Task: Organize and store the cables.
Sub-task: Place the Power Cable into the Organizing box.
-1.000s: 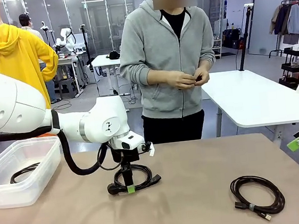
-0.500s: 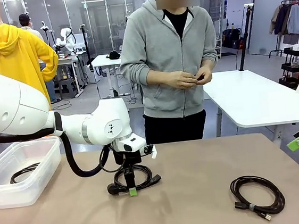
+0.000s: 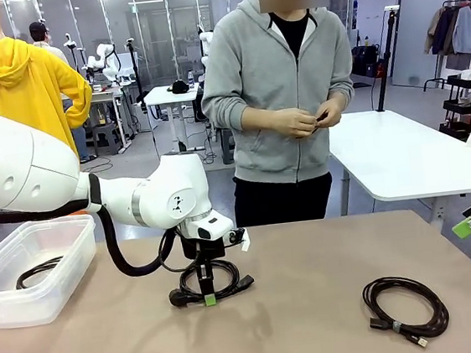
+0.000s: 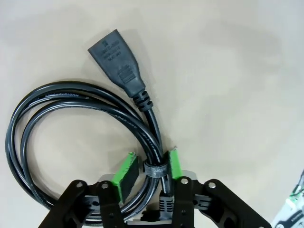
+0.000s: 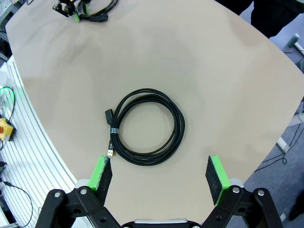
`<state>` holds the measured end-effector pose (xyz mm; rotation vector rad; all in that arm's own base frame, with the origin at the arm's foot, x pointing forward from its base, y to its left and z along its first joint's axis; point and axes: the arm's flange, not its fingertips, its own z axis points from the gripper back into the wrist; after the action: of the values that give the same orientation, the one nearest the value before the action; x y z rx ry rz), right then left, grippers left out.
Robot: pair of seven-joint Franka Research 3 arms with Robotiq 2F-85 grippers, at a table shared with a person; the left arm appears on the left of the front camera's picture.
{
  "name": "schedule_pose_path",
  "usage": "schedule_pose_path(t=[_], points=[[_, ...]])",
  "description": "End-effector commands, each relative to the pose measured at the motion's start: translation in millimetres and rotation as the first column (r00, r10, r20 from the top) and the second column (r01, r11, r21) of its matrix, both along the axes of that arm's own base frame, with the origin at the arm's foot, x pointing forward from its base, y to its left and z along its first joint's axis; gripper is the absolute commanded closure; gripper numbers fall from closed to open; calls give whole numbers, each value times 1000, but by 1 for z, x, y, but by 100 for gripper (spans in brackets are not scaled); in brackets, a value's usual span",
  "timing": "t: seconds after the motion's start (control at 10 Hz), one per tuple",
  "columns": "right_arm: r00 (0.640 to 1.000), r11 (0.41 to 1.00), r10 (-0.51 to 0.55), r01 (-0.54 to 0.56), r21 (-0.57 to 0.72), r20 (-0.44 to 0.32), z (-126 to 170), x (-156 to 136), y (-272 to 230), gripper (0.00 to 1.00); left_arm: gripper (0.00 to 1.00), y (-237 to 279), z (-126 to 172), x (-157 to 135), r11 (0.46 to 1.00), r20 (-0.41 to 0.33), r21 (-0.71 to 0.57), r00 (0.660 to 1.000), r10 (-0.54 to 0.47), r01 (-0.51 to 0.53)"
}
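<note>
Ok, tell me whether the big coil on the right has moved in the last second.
No. The big coil lies in the same spot, just as far from the right edge of the table.

White lettering runs along the jacket of the black cable (image 4: 149, 137), and there's raised print on its plug (image 4: 116, 59). Both are too small and blurred to read. No other text is legible.

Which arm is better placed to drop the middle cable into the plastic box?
Left, I'd say. The left gripper straddles that coil at its band, and the box sits on that side. The right gripper hangs open to the right of the other coil.
</note>
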<state>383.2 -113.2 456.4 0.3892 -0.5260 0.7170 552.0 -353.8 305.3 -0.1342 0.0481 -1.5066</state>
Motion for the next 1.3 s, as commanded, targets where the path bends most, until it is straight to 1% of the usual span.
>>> schedule_pose_path(t=[0.0, 0.3, 0.4, 0.5, 0.6, 0.7, 0.9, 1.0, 1.1, 1.2], points=[[1000, 1000, -1, 1, -2, 1, 0, 0, 0, 0, 100, 1, 0, -6, 1000, 11, 19, 1000, 11, -12], [1000, 1000, -1, 1, -2, 1, 0, 0, 0, 0, 100, 13, 25, -18, 1000, 59, -17, 998, 13, -12], [1000, 1000, -1, 1, -2, 1, 0, 0, 0, 0, 100, 19, 40, -24, 1000, 91, 3, 996, 16, -17], [1000, 1000, -1, 1, -2, 1, 0, 0, 0, 0, 100, 27, 61, -34, 1000, 144, 15, 989, 16, -18], [1000, 1000, -1, 1, -2, 1, 0, 0, 0, 0, 100, 33, 80, -43, 1000, 191, 8, 982, -8, 6], [1000, 1000, -1, 1, -2, 1, 0, 0, 0, 0, 100, 37, 95, -51, 999, 221, 25, 975, -28, 23], [1000, 1000, -1, 1, -2, 1, 0, 0, 0, 0, 100, 39, 109, -61, 998, 268, 59, 963, -40, 25], [1000, 1000, -1, 1, -2, 1, 0, 0, 0, 0, 100, 38, 111, -64, 997, 270, 66, 962, -50, 33], [1000, 1000, -1, 1, -2, 1, 0, 0, 0, 0, 100, 33, 116, -51, 999, 216, 43, 976, -37, 28], [1000, 1000, -1, 1, -2, 1, 0, 0, 0, 0, 100, 33, 116, -51, 999, 216, 43, 976, -37, 28]])
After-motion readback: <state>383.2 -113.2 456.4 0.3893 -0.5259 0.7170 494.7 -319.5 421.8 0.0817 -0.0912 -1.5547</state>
